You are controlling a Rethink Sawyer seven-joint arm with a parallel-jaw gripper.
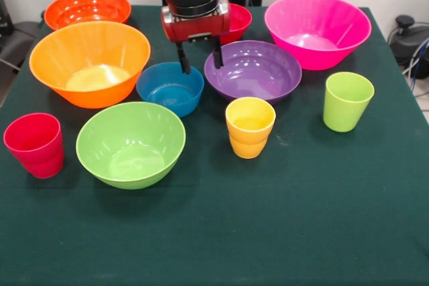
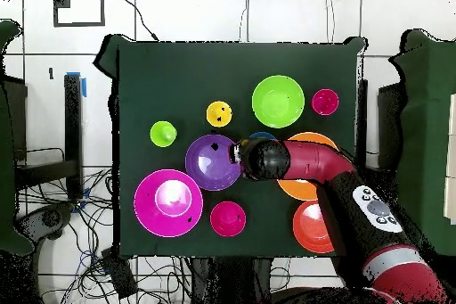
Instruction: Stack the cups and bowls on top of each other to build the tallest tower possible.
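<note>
Jaws released, the gripper hangs at upper centre between the blue bowl and purple bowl

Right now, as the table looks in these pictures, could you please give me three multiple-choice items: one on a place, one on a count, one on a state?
1. The robot's hand hangs between which two?
A. small blue plastic bowl and medium purple plastic bowl
B. two cups
C. two orange bowls

2. How many narrow plastic cups stand on the table?
A. one
B. three
C. five

3. The cups and bowls are:
A. all stacked
B. tipped over
C. all separate and upright

Answers: 1 A, its fingers point down at the gap between them. 2 B: red, yellow, lime green. 3 C, nothing is nested.
</note>
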